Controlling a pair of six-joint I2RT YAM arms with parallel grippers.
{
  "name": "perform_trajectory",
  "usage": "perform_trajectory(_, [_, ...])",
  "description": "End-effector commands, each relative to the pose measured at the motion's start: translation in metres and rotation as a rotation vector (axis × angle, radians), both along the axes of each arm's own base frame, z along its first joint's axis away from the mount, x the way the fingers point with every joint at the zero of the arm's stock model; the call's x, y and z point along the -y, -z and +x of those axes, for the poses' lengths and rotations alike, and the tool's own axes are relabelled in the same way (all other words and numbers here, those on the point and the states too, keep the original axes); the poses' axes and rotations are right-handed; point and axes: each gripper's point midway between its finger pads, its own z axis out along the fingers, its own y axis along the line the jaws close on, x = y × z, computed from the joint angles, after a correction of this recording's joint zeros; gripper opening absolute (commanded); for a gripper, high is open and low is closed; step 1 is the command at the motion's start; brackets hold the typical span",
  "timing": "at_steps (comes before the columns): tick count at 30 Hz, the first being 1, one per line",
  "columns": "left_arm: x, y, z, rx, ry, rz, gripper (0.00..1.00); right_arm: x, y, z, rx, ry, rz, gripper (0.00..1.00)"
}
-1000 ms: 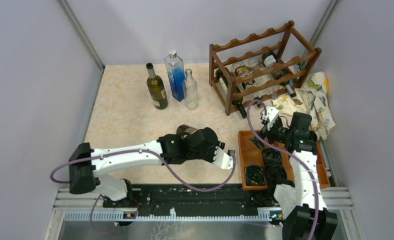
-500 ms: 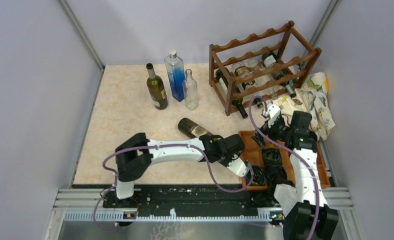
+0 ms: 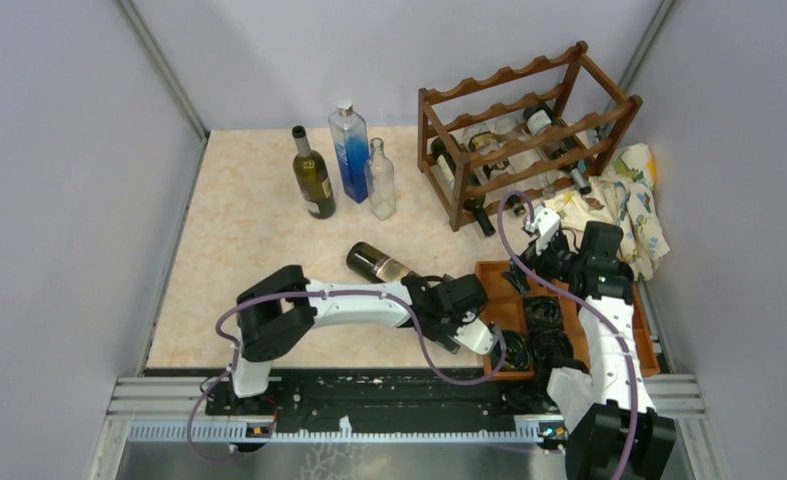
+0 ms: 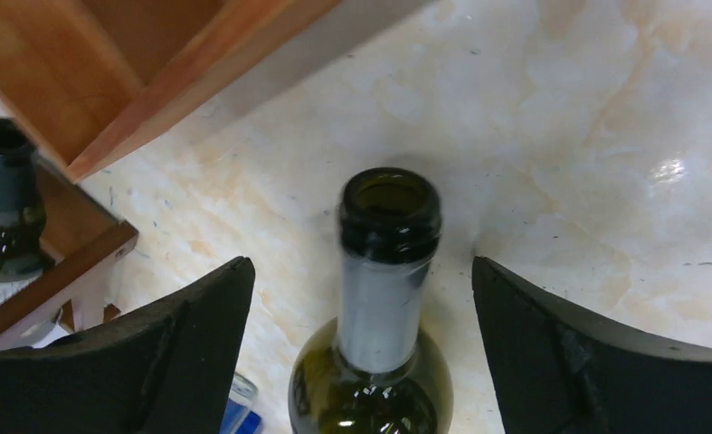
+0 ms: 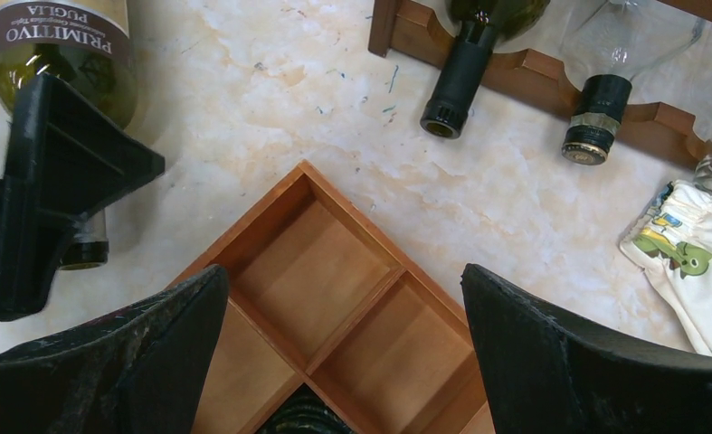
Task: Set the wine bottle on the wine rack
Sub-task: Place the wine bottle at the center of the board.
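Wine bottle, lying on bench, neck between parted fingers of left hand, ungripped; right hand spread wide over wooden tray.

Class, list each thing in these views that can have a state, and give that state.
wine bottle, lying on its side on the table, uncorked, not gripped.
left pincer, open, fingers either side of the bottle's neck.
right pincer, open, empty, above the wooden tray.
wine rack, upright, several bottles lying in it.
three standing bottles, upright.
cloth, crumpled.
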Motion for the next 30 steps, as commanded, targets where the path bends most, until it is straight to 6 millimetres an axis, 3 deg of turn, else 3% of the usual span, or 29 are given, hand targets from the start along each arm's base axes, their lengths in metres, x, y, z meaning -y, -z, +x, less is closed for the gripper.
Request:
perform_trajectory(1, [0.016,-0.039,-0.008,-0.022,-0.046,-0.196,0.99,-0.006,-0.025,0.008,0.064,-0.037,0.015,0.98])
perform_trajectory(7, [0.011,-0.083,-0.035,-0.143,-0.107,-0.403,0.99,-0.019,-0.029,0.0,0.072,-0.117,0.058,0.98])
perform_trajectory(12, [-0.023,-0.106,-0.066,-0.326,-0.253,-0.587,0.99,-0.047,-0.046,-0.027,0.171,-0.304,0.136,0.98])
perform_trajectory(16, [-0.062,-0.101,-0.094,-0.571,-0.59,-0.69,0.99,-0.058,-0.054,-0.04,0.223,-0.377,0.176,0.98])
perform_trajectory(21, [-0.099,-0.068,-0.118,-0.838,-0.998,-0.795,0.98,-0.073,-0.051,-0.049,0.166,-0.46,0.194,0.97])
perform_trajectory(25, [-0.129,-0.034,-0.111,-0.836,-1.266,-0.828,0.81,-0.11,-0.04,-0.061,0.068,-0.58,0.136,0.91])
perform_trajectory(28, [-0.148,-0.024,-0.09,-0.748,-1.405,-0.884,0.44,-0.138,-0.027,-0.072,-0.008,-0.663,0.098,0.89])
perform_trajectory(30, [-0.16,-0.019,-0.073,-0.704,-1.47,-0.92,0.34,-0.153,-0.017,-0.079,-0.066,-0.707,0.062,0.89])
